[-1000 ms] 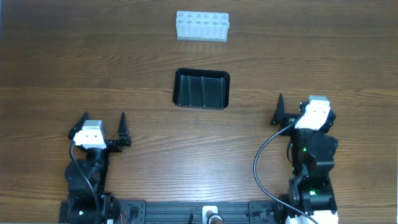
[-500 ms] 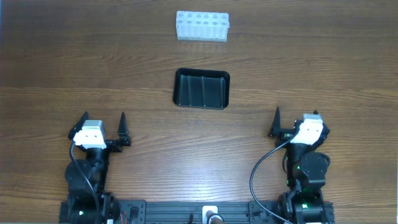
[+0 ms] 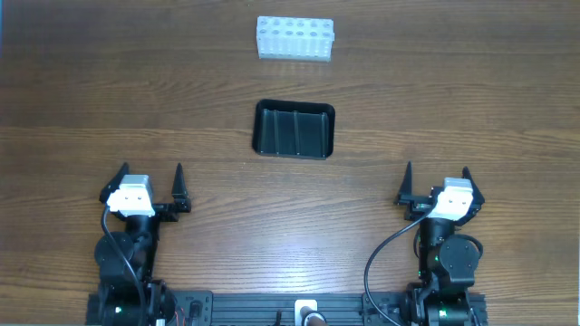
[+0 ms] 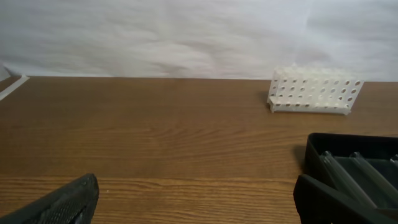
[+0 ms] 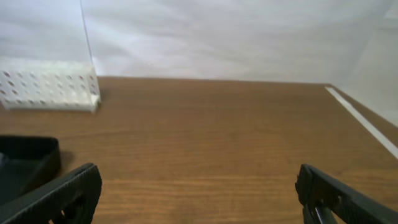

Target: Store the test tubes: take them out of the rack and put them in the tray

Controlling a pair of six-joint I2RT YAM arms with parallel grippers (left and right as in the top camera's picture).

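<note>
The white test tube rack (image 3: 295,38) stands at the far middle of the table, with no tubes sticking out of it; it is also in the left wrist view (image 4: 314,90) and the right wrist view (image 5: 48,86). The black tray (image 3: 294,129) lies in front of it, and clear test tubes (image 4: 357,171) lie inside. My left gripper (image 3: 149,186) is open near the front left, holding nothing. My right gripper (image 3: 436,185) is open near the front right, also with nothing between its fingers. Both sit well back from the tray.
The wooden table (image 3: 290,226) stretches between the arms and the tray. A white wall (image 4: 186,37) rises behind the far edge. A pale strip (image 5: 364,124) runs along the table's right side.
My right arm has drawn back toward its base and squared up, its gripper still open. The left arm has not moved.
</note>
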